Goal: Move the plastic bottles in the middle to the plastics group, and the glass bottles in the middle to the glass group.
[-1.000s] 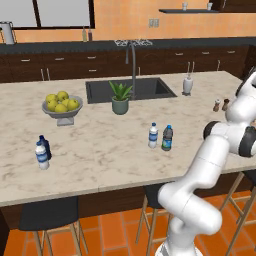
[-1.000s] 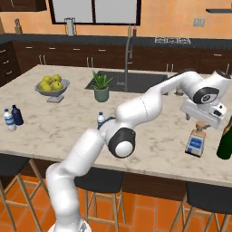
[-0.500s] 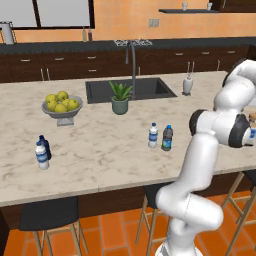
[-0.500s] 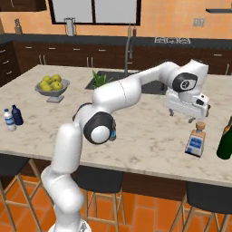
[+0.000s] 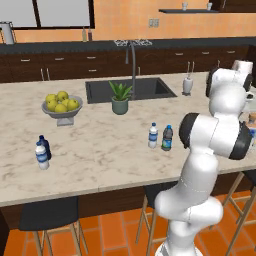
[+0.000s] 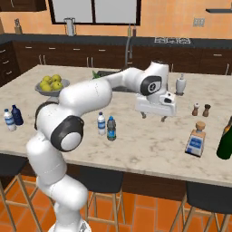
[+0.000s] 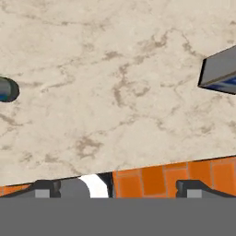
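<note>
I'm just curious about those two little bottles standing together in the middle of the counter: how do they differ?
The pale bottle has a clear, whitish body; the dark bottle beside it is grey-black. In the right base view the pale one stands farther from the counter edge, the dark one nearer. Both are small, round, upright, with blue caps and blue labels, side by side.

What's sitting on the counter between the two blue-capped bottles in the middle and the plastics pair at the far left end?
Nothing visible. Between the plastic bottles and the plastics group lies bare marble counter; the fruit bowl stands farther back, off that line.
</note>
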